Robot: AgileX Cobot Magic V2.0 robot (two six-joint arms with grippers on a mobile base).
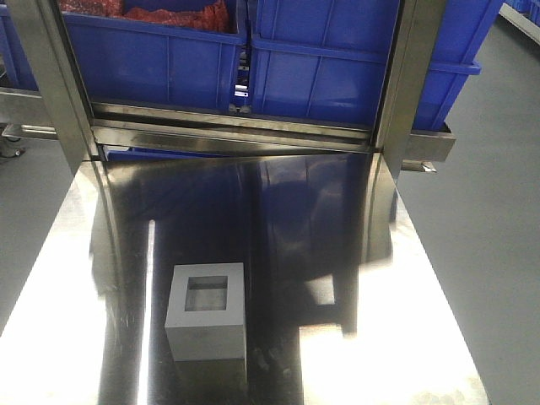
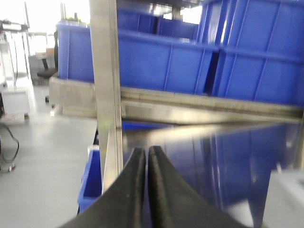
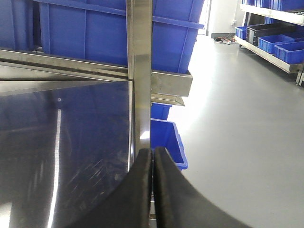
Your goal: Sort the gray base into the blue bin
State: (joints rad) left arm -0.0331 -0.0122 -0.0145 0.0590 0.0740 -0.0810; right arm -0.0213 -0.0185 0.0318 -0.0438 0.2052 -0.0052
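Note:
The gray base (image 1: pixel 207 308) stands on the shiny steel table (image 1: pixel 354 253), left of the middle and near the front edge, with its square recess facing up. Neither gripper shows in the front view. In the left wrist view my left gripper (image 2: pixel 147 149) is shut on nothing, above the table's left edge, and a pale blurred block (image 2: pixel 285 199) at the lower right may be the gray base. A blue bin (image 2: pixel 90 183) sits on the floor below that edge. My right gripper (image 3: pixel 153 151) is shut and empty at the table's right edge, above another blue bin (image 3: pixel 167 142) on the floor.
Large blue tubs (image 1: pixel 337 59) fill a steel shelf behind the table; the left one holds red material (image 1: pixel 181 15). Upright steel posts (image 1: pixel 51 76) (image 1: pixel 409 76) stand at the table's back corners. Grey floor lies on both sides. More bins sit on racks at the far right (image 3: pixel 278 40).

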